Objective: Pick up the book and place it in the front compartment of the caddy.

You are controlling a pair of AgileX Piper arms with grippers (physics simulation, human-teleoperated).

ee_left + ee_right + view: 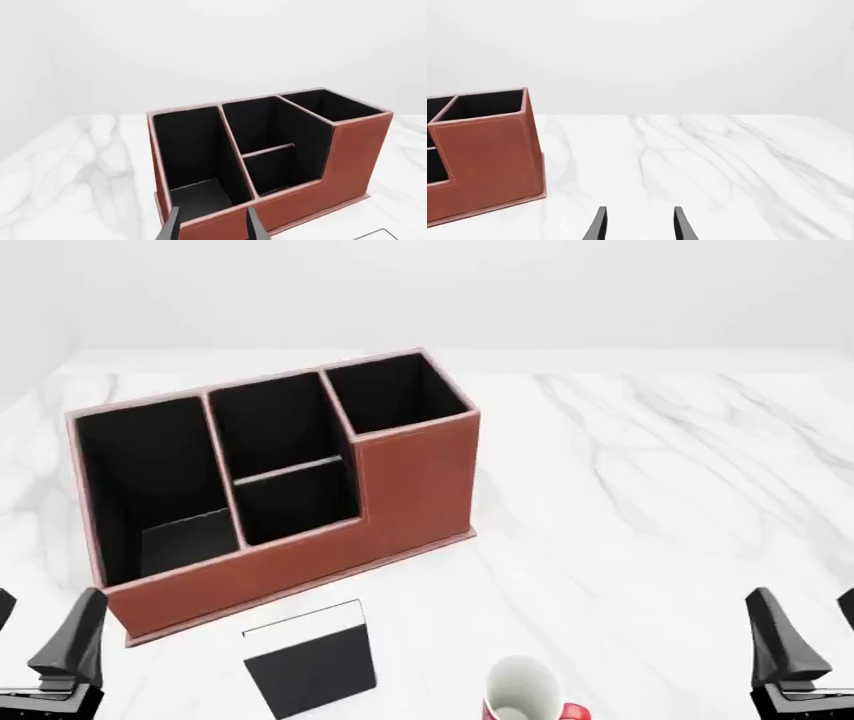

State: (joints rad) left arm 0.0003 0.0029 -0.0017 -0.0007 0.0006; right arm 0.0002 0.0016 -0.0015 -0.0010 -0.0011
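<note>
While the book (318, 660) stands upright on the marble worktop (641, 490), just in front of the caddy (414, 490) and beside a white mug (523, 692) (red handle), the front compartment (296, 502) holds nothing; the left gripper (212, 225) and right gripper (639, 225) hang low with jaws parted, gripping nothing
</note>
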